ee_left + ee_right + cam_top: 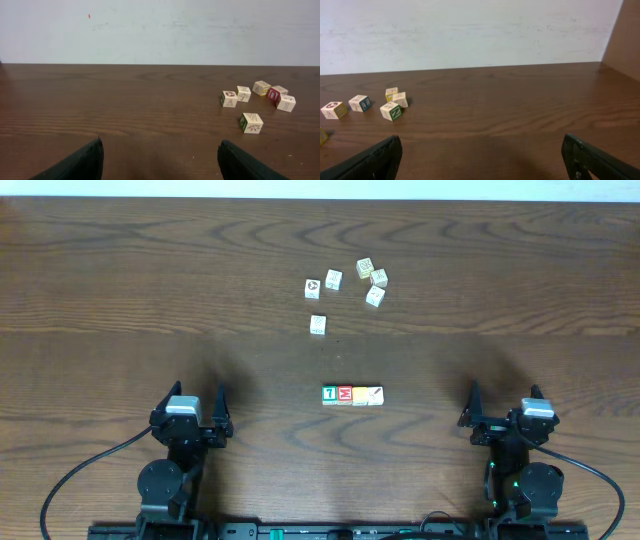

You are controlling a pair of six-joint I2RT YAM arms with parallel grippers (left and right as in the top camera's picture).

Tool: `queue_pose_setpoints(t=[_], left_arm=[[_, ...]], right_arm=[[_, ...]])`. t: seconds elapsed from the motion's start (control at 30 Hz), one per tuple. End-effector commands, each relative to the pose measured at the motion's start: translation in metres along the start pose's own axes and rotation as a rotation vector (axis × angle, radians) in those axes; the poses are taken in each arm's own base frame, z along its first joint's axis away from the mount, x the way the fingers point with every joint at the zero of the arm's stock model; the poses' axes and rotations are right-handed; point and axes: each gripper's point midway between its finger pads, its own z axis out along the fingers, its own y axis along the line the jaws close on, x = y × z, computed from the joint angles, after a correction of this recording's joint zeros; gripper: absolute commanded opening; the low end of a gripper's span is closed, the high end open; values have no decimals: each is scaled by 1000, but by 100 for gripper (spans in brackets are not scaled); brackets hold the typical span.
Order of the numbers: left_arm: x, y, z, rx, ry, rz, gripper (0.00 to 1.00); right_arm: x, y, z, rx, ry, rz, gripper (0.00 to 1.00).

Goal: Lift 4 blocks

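Note:
The four blocks lie in a tight row at mid-table in the overhead view: green block, red block, yellow-orange block, white block with a dark diagonal. My left gripper stands open well to the left of the row, nothing between its fingers. My right gripper is open well to the right, also holding nothing. Neither wrist view shows the row; each shows open jaws over bare wood, the left gripper and the right gripper.
Several cream picture cubes are scattered farther back: a loose cluster, a pair and a single cube. The left wrist view has them at the right, the right wrist view at the left. A pale wall bounds the table's far edge.

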Motion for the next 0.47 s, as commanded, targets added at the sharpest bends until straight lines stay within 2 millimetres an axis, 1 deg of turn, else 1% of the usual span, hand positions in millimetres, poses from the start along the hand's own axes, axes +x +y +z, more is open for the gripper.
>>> queue_pose_setpoints(t=[0.0,0.43], left_arm=[[15,5,0,-23,51,-8,73],[15,5,0,-23,51,-8,73]], right_arm=[[0,-2,0,8,-2,-11,99],[0,-2,0,8,-2,-11,99]])
